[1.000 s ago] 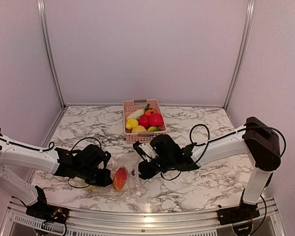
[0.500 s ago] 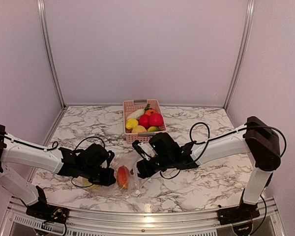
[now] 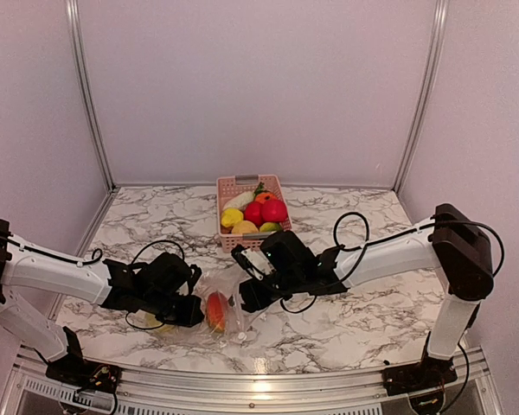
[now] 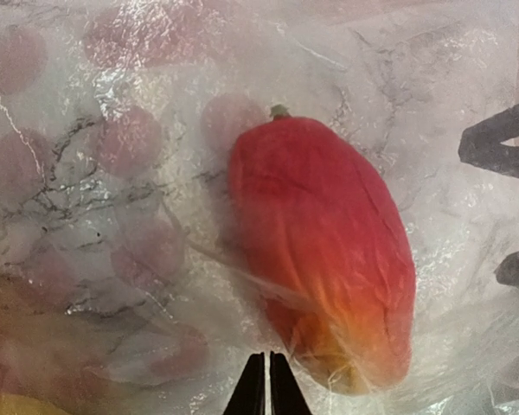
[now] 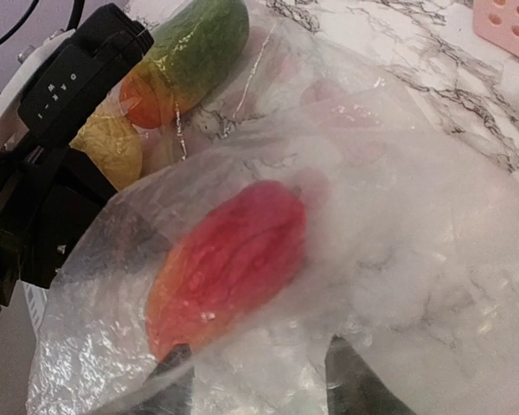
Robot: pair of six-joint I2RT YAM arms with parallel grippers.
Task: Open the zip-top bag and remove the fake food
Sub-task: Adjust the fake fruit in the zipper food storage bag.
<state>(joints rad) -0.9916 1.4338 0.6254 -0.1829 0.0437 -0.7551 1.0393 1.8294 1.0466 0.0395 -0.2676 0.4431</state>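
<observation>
Observation: The zip-top bag (image 3: 227, 318) lies crumpled on the marble surface (image 3: 372, 311) near the front edge, between the 2 claws and in front of the pink basket (image 3: 233, 183).

Contents: 1 red-orange piece of fake food (image 4: 329, 251) lies inside the bag, lengthwise under the film, its stem end pointing away from the left wrist camera. A green-and-orange piece (image 5: 195, 43) and a yellow piece (image 5: 112, 147) lie just beside the left claw's housing. Whether these 2 are inside the bag cannot be determined.

Left claw (image 4: 266, 389): fingertips pressed together with no visible gap, pinching the bag film just beside the yellowish end of the red-orange piece.

Right claw (image 3: 242, 298): positioned at the opposite side of the bag. Its 2 fingers (image 5: 355, 380) stand apart, seen blurred through crinkled film that lies across them. No grip on the film is evident.

Basket: sits at the middle of the surface towards the back wall, well apart from the bag, and holds several more pieces (image 3: 264, 212), red, yellow, orange, green and white.
</observation>
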